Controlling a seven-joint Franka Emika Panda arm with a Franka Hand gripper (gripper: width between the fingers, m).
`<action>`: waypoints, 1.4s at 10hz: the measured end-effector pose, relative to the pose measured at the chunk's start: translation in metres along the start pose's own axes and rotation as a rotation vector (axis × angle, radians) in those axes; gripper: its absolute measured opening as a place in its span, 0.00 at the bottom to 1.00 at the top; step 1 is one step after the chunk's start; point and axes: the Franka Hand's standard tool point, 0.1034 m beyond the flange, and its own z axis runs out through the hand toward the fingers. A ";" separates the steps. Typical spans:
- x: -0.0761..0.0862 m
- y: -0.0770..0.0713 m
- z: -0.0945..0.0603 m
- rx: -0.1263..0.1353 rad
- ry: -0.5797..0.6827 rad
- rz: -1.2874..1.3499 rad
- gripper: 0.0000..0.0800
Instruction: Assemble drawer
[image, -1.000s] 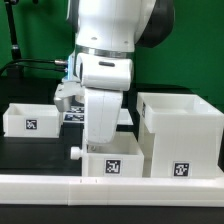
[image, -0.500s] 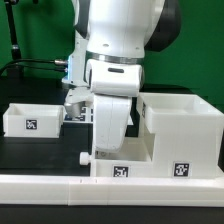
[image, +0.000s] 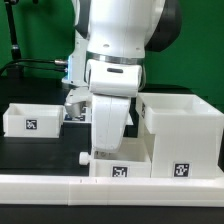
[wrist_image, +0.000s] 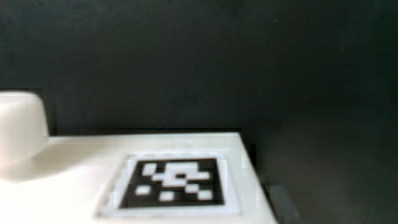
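The drawer's large white casing (image: 180, 135) stands at the exterior view's right. One small open-top tray (image: 30, 118) sits at the left. A second tray (image: 122, 168), with its round knob (image: 83, 158) pointing left, lies against the casing's left side, just behind the front rail. My gripper (image: 110, 142) reaches down into or onto this tray, and the hand hides its fingers. The wrist view shows a white tagged face (wrist_image: 175, 182) and a rounded white part (wrist_image: 18, 130) over the dark table. No fingers show there.
A long low white border rail (image: 60, 186) runs along the front. The marker board (image: 72, 114) lies behind the arm, between the left tray and the casing. The table is black, with a green backdrop behind.
From one second ago to half a second ago, the arm and the tray under it shifted to the exterior view's right, up to the casing. Nothing has visibly moved since.
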 end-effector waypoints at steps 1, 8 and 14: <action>0.000 0.000 0.000 -0.006 -0.002 -0.008 0.05; -0.001 0.000 0.000 -0.006 -0.003 0.000 0.05; -0.001 0.000 0.000 -0.005 -0.011 -0.021 0.05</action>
